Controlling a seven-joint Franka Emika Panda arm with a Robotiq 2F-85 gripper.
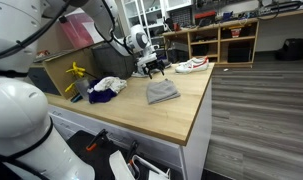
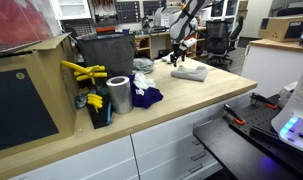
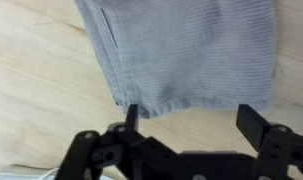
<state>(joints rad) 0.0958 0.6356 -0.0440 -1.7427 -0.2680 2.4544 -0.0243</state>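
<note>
A light, wood-grained tabletop [image 1: 141, 118] sits on white cabinets with drawers. It stands in a workshop-like room with a grey plank floor [image 1: 261, 120], and a low wooden shelf unit [image 1: 223, 42] stands at the upper right of an exterior view. In another exterior view a dark office chair [image 2: 219, 40] stands behind the tabletop at the upper right. One grey cloth [image 1: 162, 92] lies folded flat on the tabletop. It is near the middle of the frame in both exterior views, and in the wrist view it fills the upper half, its hem running across the centre. One robot arm hangs over it. Its two fingers [image 3: 253, 118] stand wide apart at the lower edge of the wrist view. They grip nothing, their tips are just short of the cloth's hem, and bare wood shows between them. They do not touch the cloth. To the left of the grey cloth lie one white cloth [image 1: 109, 84] and one dark blue cloth [image 1: 99, 96], bunched close together. One silver cylinder [image 2: 119, 95] stands upright just beside the blue cloth. A yellow tool [image 2: 83, 72] sits at the left, next to one black bin [image 2: 103, 48]. One white and red item [image 1: 194, 65] lies at the far edge of the tabletop, well apart from the cloths.
</note>
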